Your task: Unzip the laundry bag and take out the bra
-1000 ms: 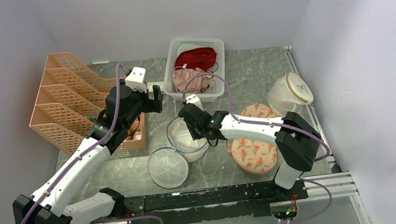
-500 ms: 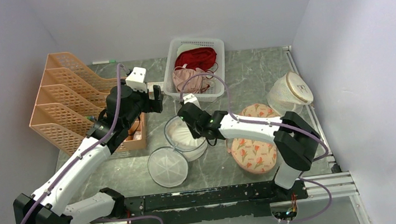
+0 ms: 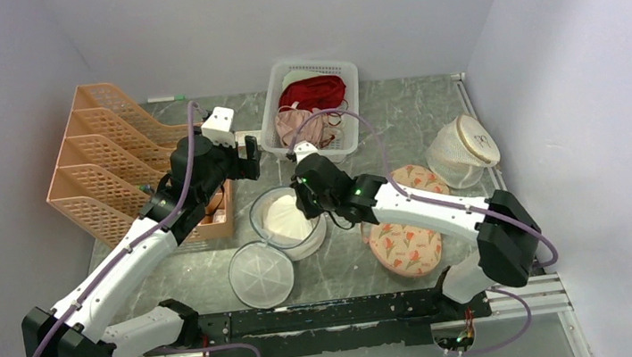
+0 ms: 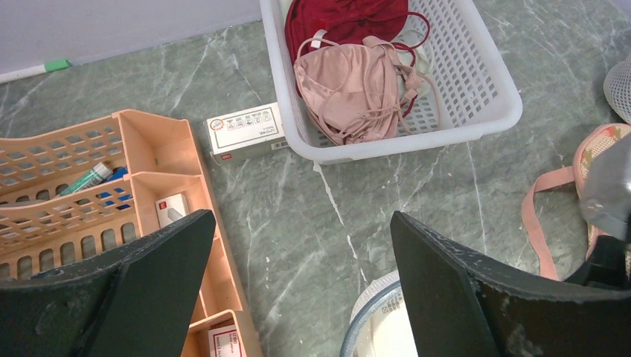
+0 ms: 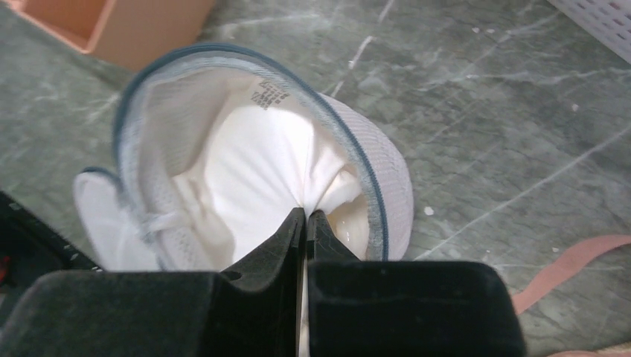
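Note:
The white mesh laundry bag (image 3: 272, 204) with its blue-grey zipper rim (image 5: 372, 186) stands open at mid table, its round lid (image 3: 260, 275) flapped out toward the near edge. The white bra (image 5: 257, 167) lies inside it. My right gripper (image 5: 306, 216) is shut on a pinch of the white bra fabric inside the bag's mouth; it also shows in the top view (image 3: 306, 199). My left gripper (image 3: 249, 159) hovers open and empty above the table, behind the bag and left of it; in the left wrist view (image 4: 301, 245) the bag's rim (image 4: 368, 323) sits under its right finger.
A white basket (image 3: 350, 112) at the back holds a dark red garment (image 3: 313, 93) and a pale pink one (image 4: 350, 85). A peach file rack (image 3: 104, 167) stands left. A floral pouch (image 3: 409, 235) and a beige-rimmed mesh bag (image 3: 462, 151) lie right. A small box (image 4: 245, 130) lies behind.
My right gripper has moved up and slightly left with the bra fabric pinched. The bag and its lid have shifted left. The left arm has not moved.

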`<move>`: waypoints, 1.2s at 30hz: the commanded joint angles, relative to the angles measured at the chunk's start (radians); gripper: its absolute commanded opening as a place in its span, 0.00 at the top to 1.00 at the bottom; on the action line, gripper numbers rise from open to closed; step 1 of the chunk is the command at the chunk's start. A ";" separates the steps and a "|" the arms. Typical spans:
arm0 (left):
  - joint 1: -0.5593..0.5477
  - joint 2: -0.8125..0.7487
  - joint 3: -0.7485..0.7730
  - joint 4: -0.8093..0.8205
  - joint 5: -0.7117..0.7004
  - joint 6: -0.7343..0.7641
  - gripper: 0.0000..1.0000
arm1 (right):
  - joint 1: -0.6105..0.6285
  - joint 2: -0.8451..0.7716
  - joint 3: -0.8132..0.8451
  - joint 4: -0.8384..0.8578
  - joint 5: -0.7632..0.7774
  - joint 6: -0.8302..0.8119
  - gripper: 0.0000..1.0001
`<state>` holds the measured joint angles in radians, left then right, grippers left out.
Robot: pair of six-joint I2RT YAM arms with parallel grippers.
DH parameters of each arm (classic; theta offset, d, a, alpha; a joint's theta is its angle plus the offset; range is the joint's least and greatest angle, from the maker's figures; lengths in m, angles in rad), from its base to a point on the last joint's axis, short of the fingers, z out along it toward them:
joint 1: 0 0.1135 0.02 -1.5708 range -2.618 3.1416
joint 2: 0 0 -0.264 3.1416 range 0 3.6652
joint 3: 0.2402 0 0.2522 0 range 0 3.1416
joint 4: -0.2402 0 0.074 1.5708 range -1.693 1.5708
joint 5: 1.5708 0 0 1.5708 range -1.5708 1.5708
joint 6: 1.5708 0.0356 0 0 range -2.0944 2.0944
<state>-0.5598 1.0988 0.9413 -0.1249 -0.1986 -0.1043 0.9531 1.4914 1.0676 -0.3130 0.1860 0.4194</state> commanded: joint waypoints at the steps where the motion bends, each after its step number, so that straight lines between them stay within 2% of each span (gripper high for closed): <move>1: 0.006 0.001 0.016 0.008 -0.002 0.006 0.00 | 0.003 -0.072 -0.018 0.076 -0.109 0.022 1.00; 12: 0.006 -0.003 0.014 0.007 -0.002 0.005 0.00 | 0.003 -0.175 -0.005 0.103 -0.102 0.062 1.00; 27: 0.007 -0.052 -0.002 0.022 -0.065 -0.002 0.00 | 0.001 -0.313 0.049 0.137 0.069 0.010 1.00; 36: 0.006 -0.065 -0.009 0.028 -0.066 0.000 0.00 | -0.011 -0.322 0.062 0.141 0.150 0.043 1.00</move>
<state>-0.5598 1.0386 0.9375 -0.1230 -0.2512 -0.1047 0.9524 1.1889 1.1042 -0.2115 0.2764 0.4465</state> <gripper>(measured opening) 0.999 0.009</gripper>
